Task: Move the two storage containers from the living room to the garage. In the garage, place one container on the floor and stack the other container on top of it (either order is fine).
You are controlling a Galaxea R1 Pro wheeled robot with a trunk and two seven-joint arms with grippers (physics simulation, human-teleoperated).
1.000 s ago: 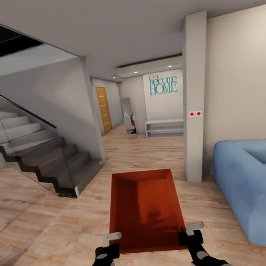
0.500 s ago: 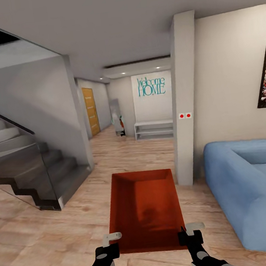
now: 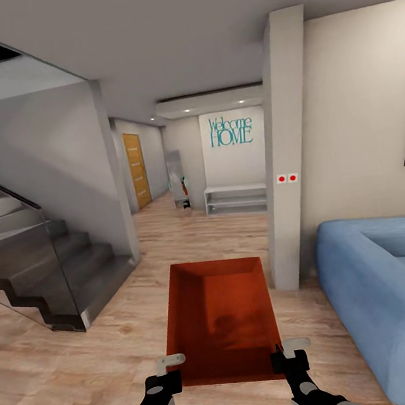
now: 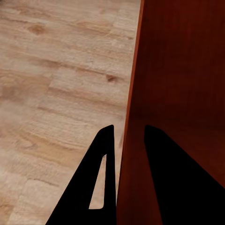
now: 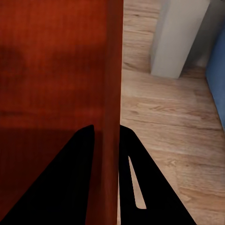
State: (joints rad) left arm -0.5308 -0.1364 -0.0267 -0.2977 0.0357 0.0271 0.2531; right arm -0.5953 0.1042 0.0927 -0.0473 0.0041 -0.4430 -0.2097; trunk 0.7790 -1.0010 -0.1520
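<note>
Nearest the camera, the left end effector [image 3: 165, 368] and the right end effector [image 3: 287, 353] each clamp a near corner of one orange-red storage container [image 3: 221, 318], a finger on either side of its side wall, holding it open-top and level above the floor [image 3: 78, 372]. That floor is light wood plank, running ahead into a hallway. A blue sofa [image 3: 380, 288] sits to the right, a glass-railed dark staircase [image 3: 40, 281] to the left. A white pillar [image 3: 285, 153] stands beyond the container. Farther off are a low white shelf [image 3: 236, 198], teal "Welcome HOME" lettering [image 3: 231, 131] and a wooden door [image 3: 137, 170].
</note>
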